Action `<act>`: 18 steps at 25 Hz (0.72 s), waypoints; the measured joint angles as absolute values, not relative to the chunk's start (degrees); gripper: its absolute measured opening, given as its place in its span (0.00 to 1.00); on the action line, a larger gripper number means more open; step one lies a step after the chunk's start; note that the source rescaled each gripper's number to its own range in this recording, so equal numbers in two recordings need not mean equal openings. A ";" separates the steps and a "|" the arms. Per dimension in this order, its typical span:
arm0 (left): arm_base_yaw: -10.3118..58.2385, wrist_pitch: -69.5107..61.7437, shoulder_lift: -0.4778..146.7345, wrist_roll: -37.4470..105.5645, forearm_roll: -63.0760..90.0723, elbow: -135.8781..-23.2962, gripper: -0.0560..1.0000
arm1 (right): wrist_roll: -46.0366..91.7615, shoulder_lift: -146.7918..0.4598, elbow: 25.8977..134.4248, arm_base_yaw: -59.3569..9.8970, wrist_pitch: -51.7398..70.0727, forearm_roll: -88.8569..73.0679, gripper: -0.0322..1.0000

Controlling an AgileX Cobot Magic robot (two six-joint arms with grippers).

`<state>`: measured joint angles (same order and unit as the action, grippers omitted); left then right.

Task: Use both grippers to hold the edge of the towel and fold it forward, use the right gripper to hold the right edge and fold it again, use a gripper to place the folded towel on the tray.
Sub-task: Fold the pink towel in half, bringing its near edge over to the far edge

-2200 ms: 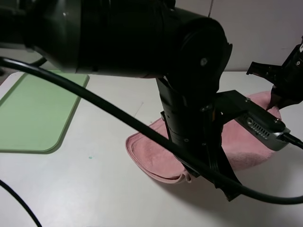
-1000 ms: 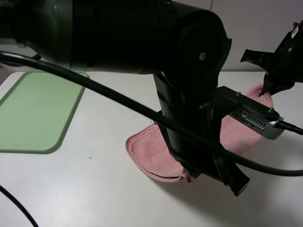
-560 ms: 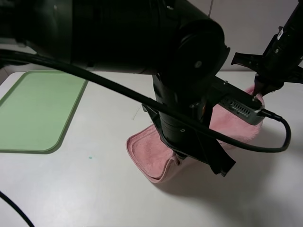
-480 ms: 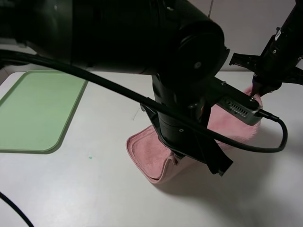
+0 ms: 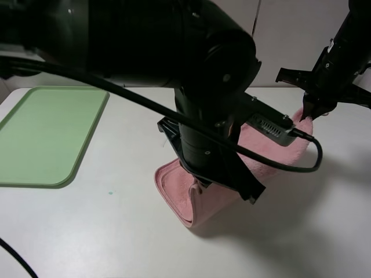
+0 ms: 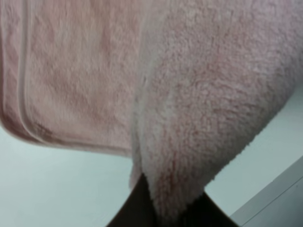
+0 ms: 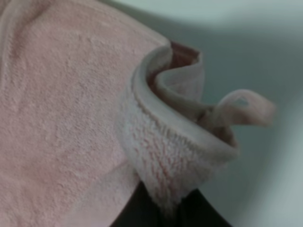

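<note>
**Ana:** What's on the white table (image 5: 116, 231)?

**Ben:** From up high, a green tray (image 5: 46, 133). Beside it, not touching, is the pink towel (image 5: 179, 197), partly held up.

**Ana:** And the left wrist view?

**Ben:** The left gripper (image 6: 161, 213) is pinched tight on fluffy towel.

**Ana:** The right one?

**Ben:** The right gripper (image 7: 165, 208) is pinched on the hem (image 7: 142, 99) at a corner. The little tag (image 7: 241, 106) is too blurry to read.
</note>
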<state>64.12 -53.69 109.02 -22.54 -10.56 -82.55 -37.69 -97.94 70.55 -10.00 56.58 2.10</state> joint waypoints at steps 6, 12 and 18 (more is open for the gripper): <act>63.38 -51.97 109.02 -24.26 -10.62 -79.74 0.05 | -37.69 -99.44 73.92 -10.00 58.09 1.99 0.03; 63.17 -50.76 109.02 -24.81 -10.67 -79.68 0.05 | -37.68 -101.95 74.68 -10.00 58.79 1.93 0.03; 60.51 -50.49 109.02 -25.79 -10.62 -79.68 0.05 | -37.63 -103.10 74.80 -10.00 58.65 1.06 0.03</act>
<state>60.51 -50.49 109.02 -25.79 -10.62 -79.68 -37.63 -103.10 74.80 -10.00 58.65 1.06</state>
